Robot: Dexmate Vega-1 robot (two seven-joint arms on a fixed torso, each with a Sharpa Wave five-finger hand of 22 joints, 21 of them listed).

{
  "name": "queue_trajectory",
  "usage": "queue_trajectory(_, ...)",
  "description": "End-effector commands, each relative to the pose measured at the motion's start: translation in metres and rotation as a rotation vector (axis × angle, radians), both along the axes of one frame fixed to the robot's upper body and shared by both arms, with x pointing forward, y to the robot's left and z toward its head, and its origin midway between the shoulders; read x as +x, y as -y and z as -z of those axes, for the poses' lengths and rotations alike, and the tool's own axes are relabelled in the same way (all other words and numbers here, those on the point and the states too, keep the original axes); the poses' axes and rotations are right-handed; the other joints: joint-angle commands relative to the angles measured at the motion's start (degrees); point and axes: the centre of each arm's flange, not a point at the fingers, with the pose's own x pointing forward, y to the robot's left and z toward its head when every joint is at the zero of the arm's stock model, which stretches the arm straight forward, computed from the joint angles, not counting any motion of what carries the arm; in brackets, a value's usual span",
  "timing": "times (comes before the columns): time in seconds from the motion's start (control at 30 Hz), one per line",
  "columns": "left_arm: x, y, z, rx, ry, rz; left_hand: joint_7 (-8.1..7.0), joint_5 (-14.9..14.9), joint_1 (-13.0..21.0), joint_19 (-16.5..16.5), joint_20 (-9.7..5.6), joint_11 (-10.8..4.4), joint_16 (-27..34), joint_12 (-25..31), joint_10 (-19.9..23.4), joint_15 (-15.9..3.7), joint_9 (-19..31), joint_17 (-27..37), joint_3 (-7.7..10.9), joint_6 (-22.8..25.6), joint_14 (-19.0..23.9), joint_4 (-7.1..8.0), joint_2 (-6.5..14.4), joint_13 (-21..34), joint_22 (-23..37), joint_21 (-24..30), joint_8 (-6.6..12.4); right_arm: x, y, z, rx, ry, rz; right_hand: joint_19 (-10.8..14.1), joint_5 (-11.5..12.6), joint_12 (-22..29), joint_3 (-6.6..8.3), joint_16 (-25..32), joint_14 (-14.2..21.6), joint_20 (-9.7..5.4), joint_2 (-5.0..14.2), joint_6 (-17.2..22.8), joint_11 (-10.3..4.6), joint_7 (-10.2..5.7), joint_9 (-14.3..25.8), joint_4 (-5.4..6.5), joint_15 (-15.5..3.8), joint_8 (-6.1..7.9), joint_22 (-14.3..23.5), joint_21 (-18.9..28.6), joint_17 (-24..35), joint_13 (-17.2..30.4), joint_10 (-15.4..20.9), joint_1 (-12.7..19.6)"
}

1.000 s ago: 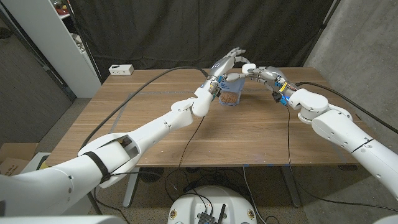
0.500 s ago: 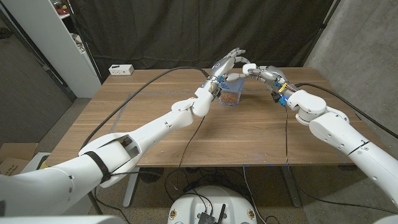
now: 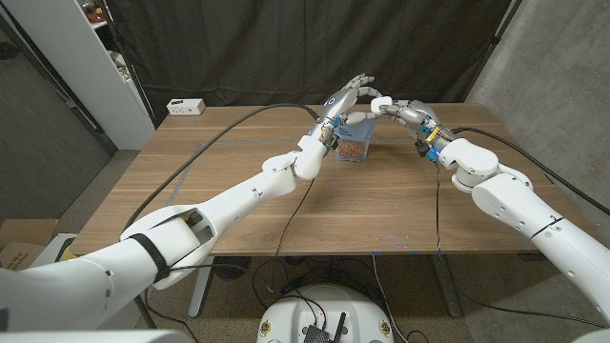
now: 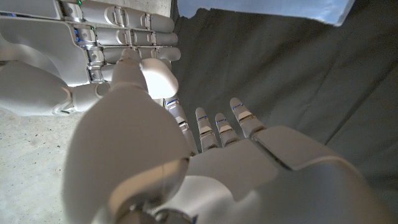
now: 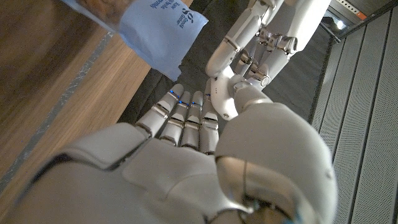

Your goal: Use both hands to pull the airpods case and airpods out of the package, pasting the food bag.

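A blue food bag [image 3: 354,145] with a clear window of brown food stands upright at the back middle of the table [image 3: 248,200]. My left hand [image 3: 347,98] hovers over the bag's left top with its fingers spread and a small white object in them. From the other side, my right hand [image 3: 395,110] reaches in with straight fingers close to the bag's top. The two hands nearly meet above the bag. In the right wrist view the bag [image 5: 155,25] lies just beyond my right hand [image 5: 186,155], with my left hand [image 5: 264,31] beside it. The left wrist view has my left hand [image 4: 205,162], the bag's edge [image 4: 261,9] and my right hand [image 4: 93,43].
A small white box [image 3: 186,106] sits at the table's back left corner. Black cables [image 3: 229,124] run across the table along both arms. A white shelf [image 3: 76,67] stands to the left and a dark curtain [image 3: 267,48] hangs behind.
My right elbow has shifted slightly inward. Both hands and the bag stay where they were.
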Motion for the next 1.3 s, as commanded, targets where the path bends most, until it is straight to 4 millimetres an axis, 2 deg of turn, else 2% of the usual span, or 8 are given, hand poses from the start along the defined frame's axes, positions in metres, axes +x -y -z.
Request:
queue_trajectory(0.03, -0.001, -0.011, -0.007, -0.021, -0.038, 0.034, 2.30, 0.9, -3.4, -0.2, 0.40, 0.46, 0.0, -0.3, -0.6, -1.38, 9.0, 0.4, -3.19, -0.9, -0.1, 1.79, -1.2, 0.3, 0.1, 0.0, -0.48, 0.007, -0.002, -0.001, -0.014, 0.010, -0.017, 0.1, -0.5, 0.6, -0.43, 0.3, 0.8, -0.42, 0.05, 4.4, -0.98, -3.56, 4.8, -0.17, -3.50, 1.19, 0.3, 0.0, 0.2, 0.3, 0.8, 1.2)
queue_trajectory(0.1, -0.001, -0.014, -0.008, -0.034, -0.048, 0.045, 2.23, 1.2, -4.1, -0.3, 0.49, 0.50, -0.1, -0.4, -1.1, -1.30, 8.4, 0.4, -3.95, -1.7, -0.4, 2.14, -1.5, 0.3, 0.1, 0.0, -1.39, 0.008, -0.001, 0.000, -0.015, 0.013, -0.021, 0.0, -1.2, 0.7, -1.26, 0.4, 0.6, -0.49, -0.53, 6.3, -1.33, -3.85, 5.7, -0.45, -3.72, 2.21, 0.3, -0.1, 0.1, 0.6, 1.0, 1.8)
queue_trajectory(0.2, -0.003, -0.018, -0.011, -0.049, -0.064, 0.067, 1.92, 1.5, -4.5, -0.4, 0.53, 0.48, -0.1, -0.6, -1.4, -1.19, 8.0, 0.5, -4.55, -2.8, -0.7, 2.40, -1.8, 0.3, 0.1, 0.0, -2.28, 0.009, 0.000, 0.000, -0.024, 0.017, -0.026, 0.0, -1.5, 0.9, -1.65, 0.4, 0.7, -0.57, -0.93, 7.3, -1.35, -3.86, 6.2, -0.80, -3.81, 2.73, 0.3, -0.2, 0.0, 0.8, 1.4, 2.4)
queue_trajectory(0.47, -0.011, -0.033, -0.020, -0.075, -0.105, 0.127, 1.30, 2.4, -5.2, -0.5, 0.69, 1.44, -0.2, -0.8, -2.3, -0.73, 6.7, 0.5, -5.96, -5.8, -1.4, 2.86, -2.3, 0.4, 0.1, 0.0, -4.77, 0.012, 0.005, 0.007, -0.016, 0.047, -0.033, -0.2, -2.0, 1.2, -2.40, 0.5, 0.4, -0.75, -0.93, 7.9, -1.83, -3.85, 7.2, -0.82, -4.60, 3.26, 0.3, -0.2, 0.1, 1.2, 2.0, 3.2)
queue_trajectory(0.67, -0.012, -0.041, -0.024, -0.119, -0.162, 0.205, 1.73, 2.8, -5.2, -0.5, 0.80, 2.04, -0.2, -0.8, -2.4, -0.37, 6.3, 0.5, -6.38, -5.6, -1.7, 2.93, -2.3, 0.4, 0.1, 0.0, -5.19, 0.015, 0.010, 0.009, -0.005, 0.072, -0.034, -0.3, -2.3, 1.3, -2.84, 0.6, 0.2, -0.87, -0.76, 7.5, -2.27, -4.17, 7.8, -0.62, -4.96, 3.24, 0.3, -0.3, 0.3, 1.3, 2.2, 3.6)
queue_trajectory(0.77, -0.013, -0.045, -0.027, -0.137, -0.198, 0.237, 1.96, 3.5, -4.3, 0.1, 0.75, 1.38, 0.0, -0.7, -2.3, -0.37, 5.7, 0.5, -6.36, -3.7, -1.4, 2.77, -1.5, 0.5, 0.2, 0.3, -5.07, 0.016, 0.013, 0.009, -0.014, 0.099, -0.042, 0.6, -2.6, 1.8, -3.81, 1.0, 0.8, 0.05, -1.71, 9.8, -2.35, -4.76, 8.7, -0.98, -5.12, 4.39, 0.3, 0.0, 0.2, 1.6, 3.3, 4.4)
queue_trajectory(1.07, -0.010, -0.051, -0.038, -0.110, -0.287, 0.314, 2.98, 4.3, -2.7, 0.1, 0.68, 1.61, 0.2, -0.5, -1.8, -0.57, 4.9, 0.5, -6.26, 0.0, -1.0, 2.49, 0.0, 0.6, 0.2, 0.3, -4.64, 0.017, 0.017, 0.012, -0.027, 0.160, -0.038, 1.2, -3.0, 2.4, -5.34, 1.4, 1.3, 0.63, -3.00, 12.7, -3.46, -5.64, 9.0, -1.21, -6.31, 5.41, 0.3, 0.1, 0.2, 2.1, 5.0, 6.0)
queue_trajectory(1.3, -0.010, -0.055, -0.042, -0.090, -0.319, 0.312, 3.86, 4.5, -2.5, 0.1, 0.85, 1.67, 0.2, -0.4, -1.7, -0.47, 4.4, 0.5, -6.58, 1.7, -0.9, 2.62, 0.5, 0.6, 0.2, 0.3, -4.58, 0.015, 0.023, 0.014, -0.015, 0.207, -0.027, 1.1, -3.1, 2.6, -6.16, 1.7, 1.5, 0.60, -3.31, 13.2, -4.03, -6.26, 8.7, -1.01, -7.11, 5.20, 0.3, 0.0, 0.3, 2.4, 5.7, 6.7)
